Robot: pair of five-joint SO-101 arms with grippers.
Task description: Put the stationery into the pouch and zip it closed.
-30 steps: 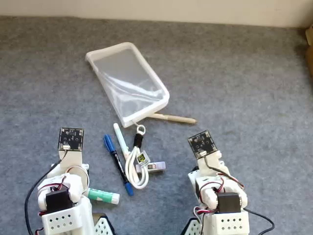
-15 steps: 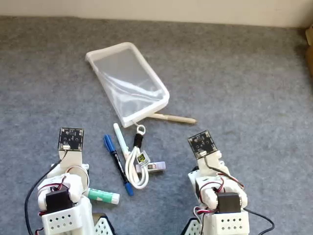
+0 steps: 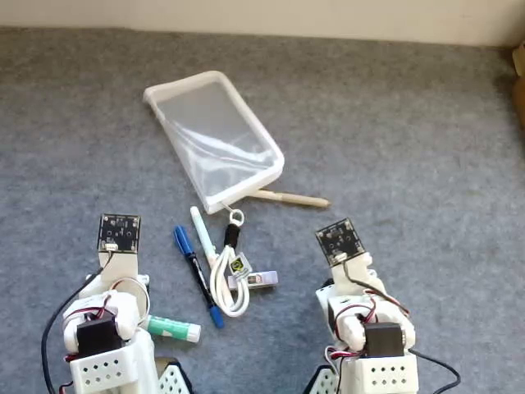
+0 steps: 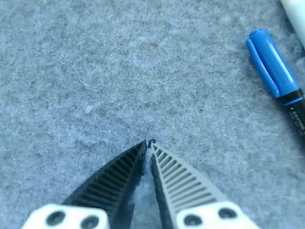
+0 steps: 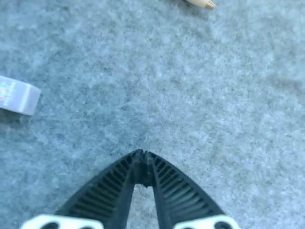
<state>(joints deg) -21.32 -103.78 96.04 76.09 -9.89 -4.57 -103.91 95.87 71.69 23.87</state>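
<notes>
From above, the clear pouch (image 3: 215,139) lies flat on the grey surface (image 3: 426,123), well ahead of both arms, with a beige pen (image 3: 291,198) at its near edge. A blue marker (image 3: 197,275), white pen (image 3: 203,234) and coiled white cord (image 3: 228,283) lie between the arms. In the left wrist view, the left fingers (image 4: 181,176) are closed and empty, the blue marker ahead and aside. In the right wrist view, the right fingers (image 5: 176,188) are likewise closed, with a small whitish block (image 5: 16,95) off to one side.
</notes>
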